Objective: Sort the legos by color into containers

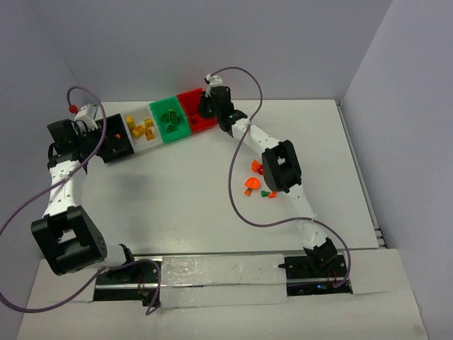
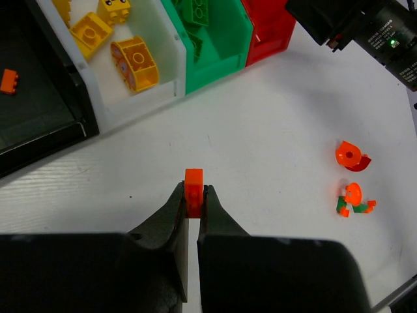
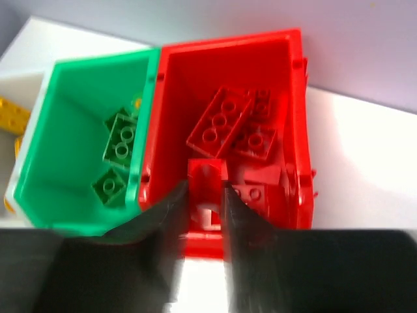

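Four bins stand in a row at the back: black [image 1: 117, 146], white [image 1: 141, 131], green [image 1: 170, 117] and red [image 1: 192, 108]. My left gripper [image 2: 193, 193] is shut on a small orange brick [image 2: 193, 189], held above the black bin. The black bin [image 2: 39, 117] holds one orange brick [image 2: 9, 81]. My right gripper [image 3: 206, 192] is letting go of a red piece [image 3: 207, 175] over the red bin [image 3: 296, 98], which holds several red bricks [image 3: 218, 124]. The green bin [image 3: 71, 85] holds green bricks [image 3: 120, 140].
Loose orange, red and green pieces [image 1: 256, 178] lie on the table by the right arm's elbow, also in the left wrist view [image 2: 352, 156]. The white bin holds yellow pieces [image 2: 135, 62]. The right arm [image 1: 283, 166] stretches across the table's middle right.
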Controlling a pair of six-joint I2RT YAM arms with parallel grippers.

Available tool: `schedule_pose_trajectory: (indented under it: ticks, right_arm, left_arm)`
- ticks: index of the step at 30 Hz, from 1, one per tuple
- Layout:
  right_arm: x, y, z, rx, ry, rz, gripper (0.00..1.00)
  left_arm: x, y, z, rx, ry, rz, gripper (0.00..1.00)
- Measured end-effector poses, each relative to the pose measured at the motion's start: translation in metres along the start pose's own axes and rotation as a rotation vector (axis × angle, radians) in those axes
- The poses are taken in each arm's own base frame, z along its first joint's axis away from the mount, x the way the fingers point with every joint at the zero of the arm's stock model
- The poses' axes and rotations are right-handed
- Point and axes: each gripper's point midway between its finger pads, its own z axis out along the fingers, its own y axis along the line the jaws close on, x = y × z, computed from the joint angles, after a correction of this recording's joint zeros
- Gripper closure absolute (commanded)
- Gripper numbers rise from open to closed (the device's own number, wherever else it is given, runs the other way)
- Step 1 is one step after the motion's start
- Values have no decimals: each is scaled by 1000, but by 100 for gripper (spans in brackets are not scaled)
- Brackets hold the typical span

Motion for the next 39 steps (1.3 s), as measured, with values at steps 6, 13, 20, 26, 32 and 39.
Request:
schedule_pose_trajectory:
  ticks: [6, 13, 20, 26, 32, 39]
  right_arm:
    - [-12, 0, 8, 3, -76, -8, 18]
    - [-18, 7, 8, -35, -94, 0, 14]
    - [-1, 17, -4, -90, -26, 6, 11]
    - [-23, 27, -43, -120, -16, -47, 6]
    - [-67, 41, -90, -157, -37, -89, 0]
    - [-52, 26, -139, -158, 75, -75, 0]
  left_arm:
    - [-5, 7, 0, -34, -14, 5, 100]
    - [-23, 31, 13, -97, -8, 56, 100]
    - [-51, 97, 57, -221, 46, 133, 98]
    - [-36, 140, 84, -288, 147, 133, 88]
    - [-26, 164, 99, -336, 216, 132, 47]
    - [-44, 157, 105, -331, 215, 195, 32]
